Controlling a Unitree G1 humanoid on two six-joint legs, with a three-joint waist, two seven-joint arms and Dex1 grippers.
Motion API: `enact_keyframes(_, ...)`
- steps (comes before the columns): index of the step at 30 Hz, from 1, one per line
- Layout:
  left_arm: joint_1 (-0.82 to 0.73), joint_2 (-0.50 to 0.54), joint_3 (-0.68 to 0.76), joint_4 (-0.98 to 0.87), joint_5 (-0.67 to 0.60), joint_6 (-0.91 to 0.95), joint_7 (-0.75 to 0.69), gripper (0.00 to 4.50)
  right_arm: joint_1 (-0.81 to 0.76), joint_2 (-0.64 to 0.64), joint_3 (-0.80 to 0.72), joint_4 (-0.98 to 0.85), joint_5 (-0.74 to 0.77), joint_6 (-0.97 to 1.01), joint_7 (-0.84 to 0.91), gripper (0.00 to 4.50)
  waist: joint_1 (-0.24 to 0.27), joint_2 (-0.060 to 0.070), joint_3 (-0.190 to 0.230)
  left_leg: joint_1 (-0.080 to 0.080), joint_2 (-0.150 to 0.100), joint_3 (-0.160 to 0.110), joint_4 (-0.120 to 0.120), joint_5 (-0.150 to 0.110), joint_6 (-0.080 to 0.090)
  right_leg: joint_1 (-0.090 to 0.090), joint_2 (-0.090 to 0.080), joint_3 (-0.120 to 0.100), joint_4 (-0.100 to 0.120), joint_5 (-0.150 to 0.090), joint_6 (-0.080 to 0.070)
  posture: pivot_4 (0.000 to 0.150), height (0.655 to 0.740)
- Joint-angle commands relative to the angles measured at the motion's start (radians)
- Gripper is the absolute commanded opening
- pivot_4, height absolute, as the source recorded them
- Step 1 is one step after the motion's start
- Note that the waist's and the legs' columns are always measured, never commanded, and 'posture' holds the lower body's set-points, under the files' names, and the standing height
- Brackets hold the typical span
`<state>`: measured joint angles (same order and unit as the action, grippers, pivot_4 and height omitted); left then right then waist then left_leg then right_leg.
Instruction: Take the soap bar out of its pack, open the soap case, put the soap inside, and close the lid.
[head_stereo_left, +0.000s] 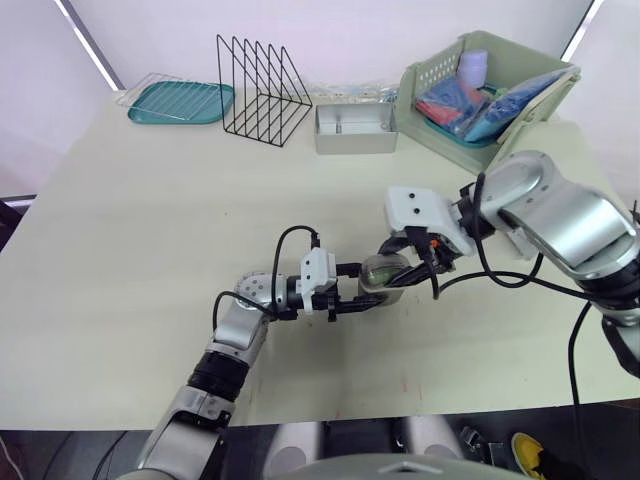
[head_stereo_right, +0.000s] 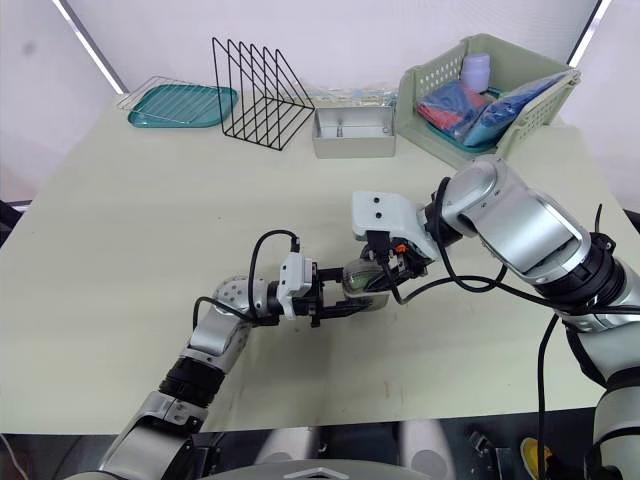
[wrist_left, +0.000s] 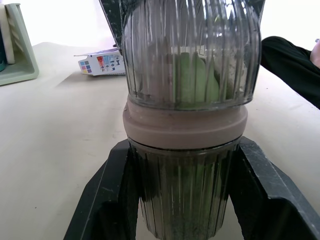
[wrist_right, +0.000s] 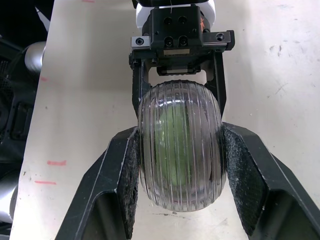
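a clear ribbed soap case (head_stereo_left: 383, 272) with a green soap bar (wrist_right: 172, 135) inside is held just below the centre of the left eye view, low over a pale table (head_stereo_left: 150, 250). the left gripper (wrist_left: 185, 150) is clamped on one half and the right gripper (wrist_right: 180, 145) on the other, fingers pressed against both sides. a teal tray (head_stereo_left: 182, 102), wire rack (head_stereo_left: 265, 90) and green basket (head_stereo_left: 480, 90) line the top of the frame.

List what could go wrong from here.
1. The left gripper and the right gripper both clamp the clear soap case; uneven pulls could twist it free.
2. Its smooth ribbed shell may slip from their grip.
3. If the halves are not fully seated at the beige band, the green soap could fall out on release.
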<state>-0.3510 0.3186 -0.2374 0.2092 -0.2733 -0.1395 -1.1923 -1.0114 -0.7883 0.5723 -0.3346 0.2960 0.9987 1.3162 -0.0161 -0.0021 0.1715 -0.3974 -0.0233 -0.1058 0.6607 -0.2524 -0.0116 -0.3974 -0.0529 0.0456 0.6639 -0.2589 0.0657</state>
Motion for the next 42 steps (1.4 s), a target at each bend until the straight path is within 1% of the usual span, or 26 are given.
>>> enact_keyframes(1,-0.009,0.0,0.004,-0.002,0.01,-0.009,0.015,1.87,0.042,-0.028,0.082,0.056,-0.058,0.001,-0.009,2.11,0.0,-0.001,-0.001,0.001,0.0,-0.001,0.0,0.0,0.0,0.001,0.0,-0.001,-0.001,0.0,0.0,0.15,0.74)
enact_keyframes(11,-0.013,0.001,0.001,-0.009,0.011,-0.023,0.015,1.87,0.067,-0.002,0.106,0.103,-0.082,0.017,-0.028,2.11,0.0,-0.004,-0.013,0.003,0.0,-0.003,0.0,0.0,0.0,0.004,0.0,-0.002,-0.001,0.0,0.0,0.15,0.74)
enact_keyframes(18,-0.005,0.011,-0.001,-0.004,0.014,-0.024,0.011,1.87,0.037,0.02,0.028,0.075,-0.04,-0.011,-0.015,2.11,-0.003,-0.004,-0.015,0.003,0.0,-0.003,-0.001,0.0,0.0,0.004,0.0,-0.002,-0.001,0.0,0.0,0.15,0.74)
enact_keyframes(26,-0.008,0.016,0.001,0.003,0.015,-0.029,0.008,1.87,-0.024,0.002,-0.06,0.04,0.037,0.048,0.018,2.11,-0.002,-0.003,-0.014,0.002,0.0,-0.003,-0.002,0.0,0.0,0.002,0.0,-0.002,-0.001,0.0,0.0,0.15,0.74)
enact_keyframes(35,-0.01,0.018,-0.001,0.003,0.016,-0.028,0.01,1.87,-0.011,-0.019,-0.049,0.022,0.042,0.035,0.011,2.11,-0.001,-0.003,-0.013,0.0,0.0,-0.003,-0.002,0.0,0.0,0.001,0.0,-0.002,-0.002,0.0,0.0,0.15,0.74)
enact_keyframes(42,-0.012,0.021,0.001,0.004,0.017,-0.028,0.011,1.87,-0.01,0.002,-0.037,0.013,0.043,0.034,0.002,2.11,-0.002,-0.003,-0.013,0.0,0.0,-0.003,-0.002,0.0,0.0,0.001,0.0,-0.002,-0.002,0.0,0.0,0.15,0.74)
